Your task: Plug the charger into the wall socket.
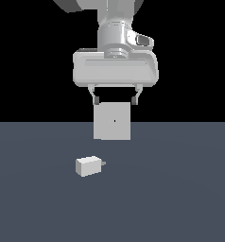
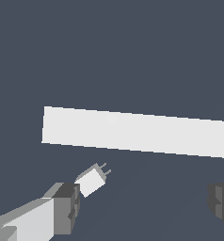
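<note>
The charger [image 1: 88, 166] is a small off-white block lying on the dark floor, its thin grey prongs pointing toward the exterior view's right. Behind it the wall socket [image 1: 112, 121] stands upright, a pale grey square plate with a tiny dark mark at its centre. My gripper [image 1: 114, 99] hangs high above the floor, just in front of the socket's top edge, open and holding nothing. In the wrist view the charger [image 2: 91, 180] lies beside one finger [image 2: 67, 207], apart from it, and the socket [image 2: 132, 131] shows as a long pale strip seen from above.
A flat dark grey-blue floor [image 1: 180, 198] stretches all around the two objects. The background above it is black. Nothing else stands in either view.
</note>
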